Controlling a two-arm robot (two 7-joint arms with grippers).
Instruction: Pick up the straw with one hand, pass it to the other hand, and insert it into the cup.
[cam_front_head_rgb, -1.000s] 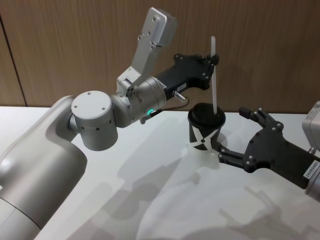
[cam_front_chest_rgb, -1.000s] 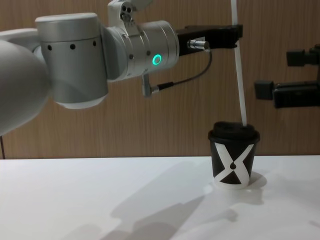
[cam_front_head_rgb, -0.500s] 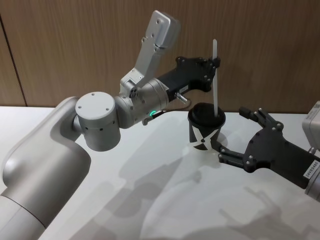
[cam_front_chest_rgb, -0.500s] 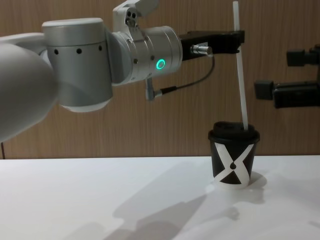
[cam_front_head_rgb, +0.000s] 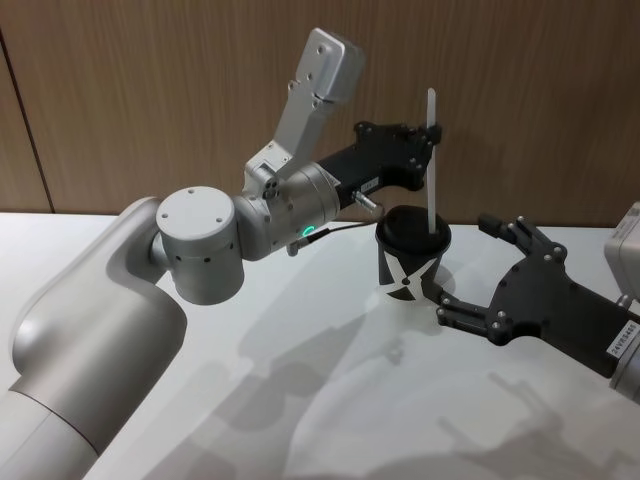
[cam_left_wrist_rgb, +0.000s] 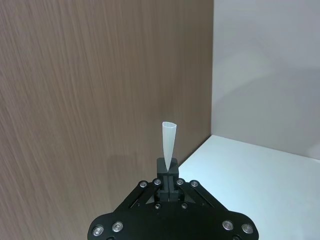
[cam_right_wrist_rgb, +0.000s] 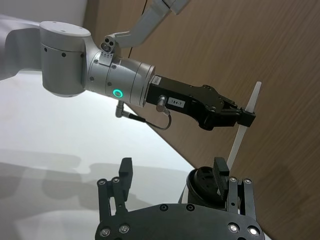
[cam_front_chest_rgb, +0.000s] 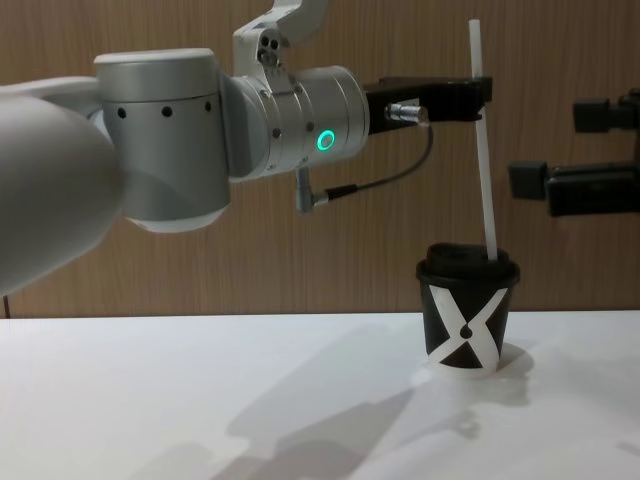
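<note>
The left gripper (cam_front_head_rgb: 431, 137) clamped the straw (cam_front_head_rgb: 430, 160) upright, its lower end in the cup (cam_front_head_rgb: 411, 262); the right gripper (cam_front_head_rgb: 468, 270) waited beside, fingers apart.

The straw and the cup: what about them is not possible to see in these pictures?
- How deep the straw goes: in the chest view its lower end is hidden behind the lid of the cup.
- The lid opening: in the head view it looks too dark to make out.
- The cup in the right wrist view: partly hidden behind the right hand, which is open.
- The left hand grips the straw; its wrist view misses the cup.
</note>
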